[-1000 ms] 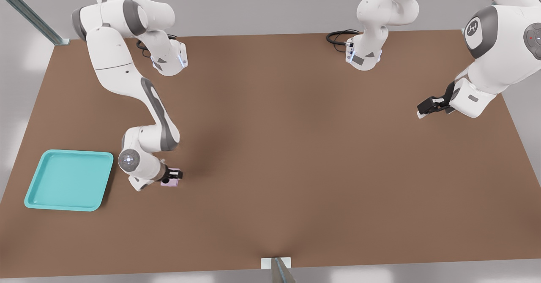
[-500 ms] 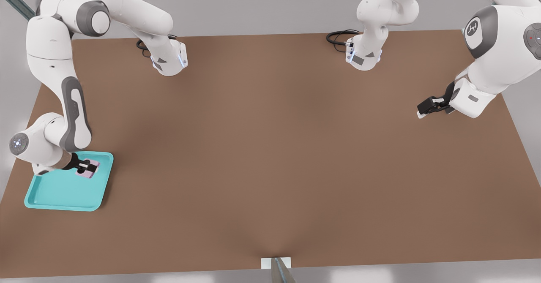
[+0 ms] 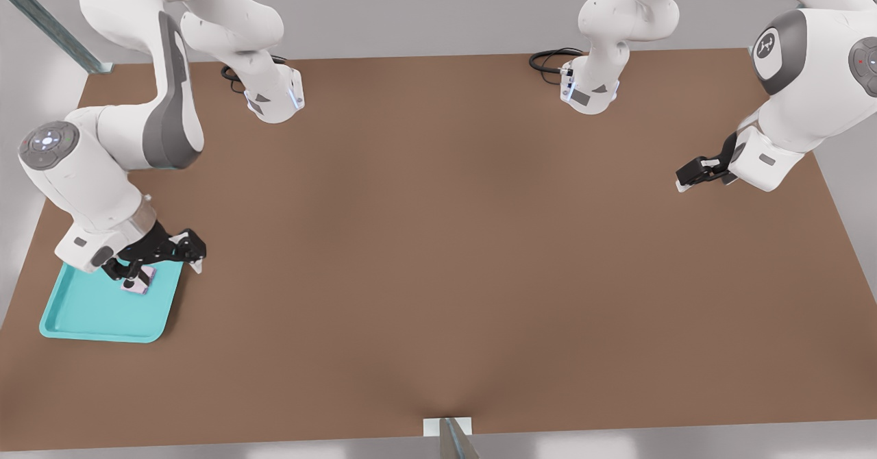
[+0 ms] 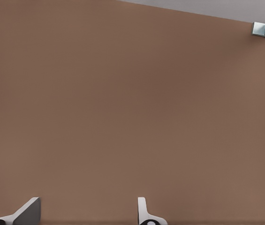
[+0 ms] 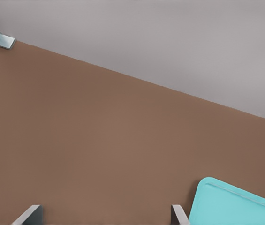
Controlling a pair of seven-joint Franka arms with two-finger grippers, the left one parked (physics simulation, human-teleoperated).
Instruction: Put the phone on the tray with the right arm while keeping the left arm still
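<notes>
Phone (image 3: 138,280) flat inside turquoise tray's (image 3: 82,308) far corner, right arm's gripper (image 3: 159,257) directly above.
Fingers spread wide, holding nothing; phone released beneath the jaws.

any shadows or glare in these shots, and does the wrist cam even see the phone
Front view: soft, even light, no glare; a faint shadow darkens the table beside the tray, where the open gripper partly covers the phone. Right wrist view: only a tray corner, no phone.

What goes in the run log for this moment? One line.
gripper: open, above tray's far edge | phone: lying on tray, released | stage: placed
</notes>
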